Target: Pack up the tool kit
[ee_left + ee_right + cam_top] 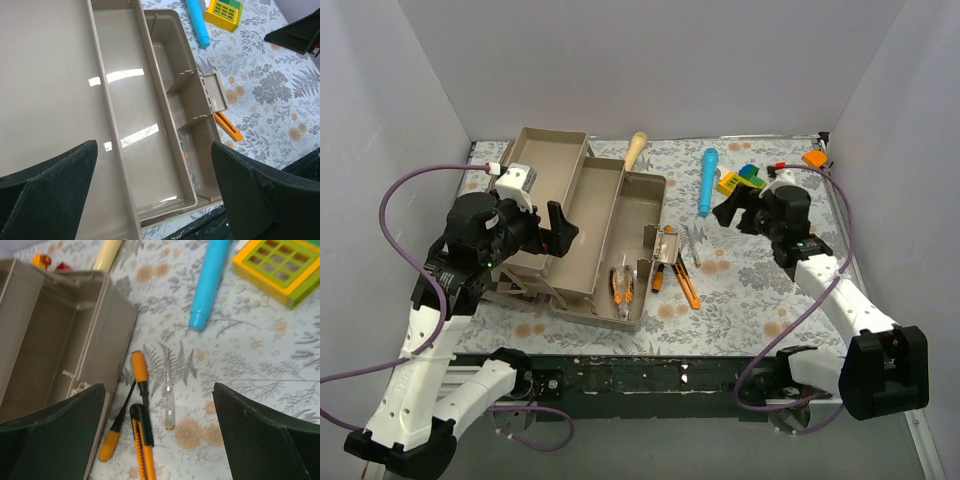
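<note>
Tan plastic: toolbox [658, 200] lies open on the left half of the table [760, 290], trays [125, 100] folded toward the far-left corner.
Left gripper [152, 150]: jaws apart, holding nothing, above the trays.
Right gripper [159, 390]: jaws apart, empty, just right of the box.
Count: one pliers [623, 285] inside the box; outside, seemingly two orange-handled screwdrivers [139, 369], one orange cutter [144, 450], one slim clear driver [169, 402].
Risk: screwdrivers and cutter touch, so one pinch may drag two; blue cylinder [207, 280] lies near, easily grabbed wrongly.
</note>
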`<state>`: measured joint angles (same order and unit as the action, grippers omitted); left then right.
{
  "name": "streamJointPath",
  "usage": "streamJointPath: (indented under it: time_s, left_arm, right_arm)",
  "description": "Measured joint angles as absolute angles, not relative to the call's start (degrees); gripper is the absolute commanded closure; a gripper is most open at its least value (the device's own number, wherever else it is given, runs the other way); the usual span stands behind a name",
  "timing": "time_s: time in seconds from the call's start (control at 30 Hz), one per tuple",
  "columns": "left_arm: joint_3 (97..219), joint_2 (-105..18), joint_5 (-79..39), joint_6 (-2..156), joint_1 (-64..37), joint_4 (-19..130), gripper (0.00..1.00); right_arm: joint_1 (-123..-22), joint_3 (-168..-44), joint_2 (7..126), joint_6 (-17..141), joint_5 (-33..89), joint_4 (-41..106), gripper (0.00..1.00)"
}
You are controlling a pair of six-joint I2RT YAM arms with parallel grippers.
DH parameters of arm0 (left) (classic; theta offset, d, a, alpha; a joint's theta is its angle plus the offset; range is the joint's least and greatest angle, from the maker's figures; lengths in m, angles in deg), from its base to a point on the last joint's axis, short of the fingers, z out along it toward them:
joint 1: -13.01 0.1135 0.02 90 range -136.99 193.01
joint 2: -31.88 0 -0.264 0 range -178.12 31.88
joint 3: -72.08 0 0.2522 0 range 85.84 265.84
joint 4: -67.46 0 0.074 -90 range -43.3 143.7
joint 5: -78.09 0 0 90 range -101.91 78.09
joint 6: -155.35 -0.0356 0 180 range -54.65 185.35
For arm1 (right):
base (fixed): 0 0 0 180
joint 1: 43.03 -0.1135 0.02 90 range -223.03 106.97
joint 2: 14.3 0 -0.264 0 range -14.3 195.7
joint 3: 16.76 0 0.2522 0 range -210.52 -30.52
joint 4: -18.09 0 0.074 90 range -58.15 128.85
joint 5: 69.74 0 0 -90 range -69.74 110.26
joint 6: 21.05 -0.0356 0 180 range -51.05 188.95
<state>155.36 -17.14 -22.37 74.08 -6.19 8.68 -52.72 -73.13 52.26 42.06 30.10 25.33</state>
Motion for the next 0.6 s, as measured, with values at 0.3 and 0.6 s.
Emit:
streamJointPath:
  time_s: [0.3, 0.6]
  left_arm:
    - [155.3, -15.6, -22.4, 74.4, -6.2, 7.0, 0.02]
    - [155.3, -15.7, -22.4, 74.4, -6.2, 6.9, 0.02]
  right_arm:
    - [-73.4, -76.5, 50.6, 45.9, 10.5, 44.0, 0.04]
    - [-85.1, -65.9, 48.0, 42.1, 1.5, 50.6, 0.29]
